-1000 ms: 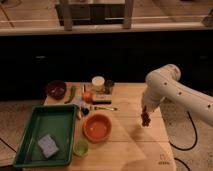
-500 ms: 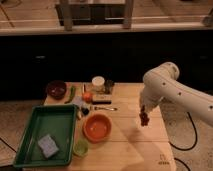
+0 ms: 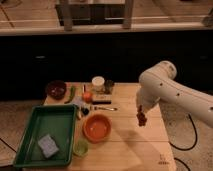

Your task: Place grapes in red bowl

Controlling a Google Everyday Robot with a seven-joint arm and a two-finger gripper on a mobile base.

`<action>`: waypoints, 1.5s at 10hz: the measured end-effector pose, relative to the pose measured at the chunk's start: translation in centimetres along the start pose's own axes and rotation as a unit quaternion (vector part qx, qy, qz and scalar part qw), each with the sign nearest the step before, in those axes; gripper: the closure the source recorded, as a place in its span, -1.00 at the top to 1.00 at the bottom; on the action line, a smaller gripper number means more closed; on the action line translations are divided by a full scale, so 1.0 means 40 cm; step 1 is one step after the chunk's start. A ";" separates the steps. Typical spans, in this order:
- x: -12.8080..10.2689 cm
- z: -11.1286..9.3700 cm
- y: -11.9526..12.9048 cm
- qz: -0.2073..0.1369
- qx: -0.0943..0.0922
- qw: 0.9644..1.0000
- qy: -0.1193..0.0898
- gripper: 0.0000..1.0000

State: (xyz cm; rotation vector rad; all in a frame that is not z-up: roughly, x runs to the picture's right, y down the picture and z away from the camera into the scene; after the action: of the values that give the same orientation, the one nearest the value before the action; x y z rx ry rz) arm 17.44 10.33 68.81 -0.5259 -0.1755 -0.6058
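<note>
- Your gripper sits at the end of the white arm, over the right part of the light wooden table. The jaws are clamped on the small lumpy bunch of dark purple-brown grapes.
- The grapes hang just under the gripper, raised off the tabletop and touching nothing else.
- You'll find the round glossy orange-red bowl to the left of the grapes, well apart from them, near the table's middle.
- A small light-green cup stands just beside the orange-red bowl, at its front-left.
- A rectangular green plastic tray takes up the table's left side, with a grey-blue sponge lying flat in it.
- Behind the bowl you have a thin utensil lying flat, a small orange fruit, a pale jar and a dark cup just beside the jar.
- At the back left there is a smaller dark maroon bowl, with a long green vegetable just to its right.
</note>
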 end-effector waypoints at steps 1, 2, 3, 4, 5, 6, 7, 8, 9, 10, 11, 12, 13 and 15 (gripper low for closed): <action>-0.016 -0.006 -0.004 -0.005 0.001 1.000 0.001 -0.97; -0.026 -0.011 -0.009 -0.011 0.002 1.000 0.002 -0.97; -0.038 -0.020 -0.010 -0.019 0.004 1.000 0.004 -0.97; -0.048 -0.025 -0.010 -0.024 0.005 1.000 0.005 -0.97; -0.057 -0.024 -0.011 -0.029 0.006 1.000 0.004 -0.97; -0.086 -0.026 -0.020 -0.040 0.007 0.999 0.003 -0.97; -0.108 -0.026 -0.030 -0.048 0.008 0.999 0.002 -0.97; -0.122 -0.026 -0.038 -0.055 0.009 0.998 0.003 -0.97; -0.139 -0.034 -0.044 -0.065 0.011 0.998 0.005 -0.97; -0.157 -0.041 -0.052 -0.074 0.012 0.997 0.005 -0.97; -0.175 -0.042 -0.060 -0.082 0.013 0.997 0.004 -0.97; -0.201 -0.041 -0.072 -0.092 0.014 0.996 0.002 -0.97; -0.220 -0.040 -0.081 -0.100 0.015 0.995 0.001 -0.97; -0.243 -0.037 -0.089 -0.113 0.017 0.993 -0.001 -0.97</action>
State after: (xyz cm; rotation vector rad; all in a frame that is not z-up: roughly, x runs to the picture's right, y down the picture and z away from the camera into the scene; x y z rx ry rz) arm 7.47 11.90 66.07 -0.4762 -0.2485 -0.8214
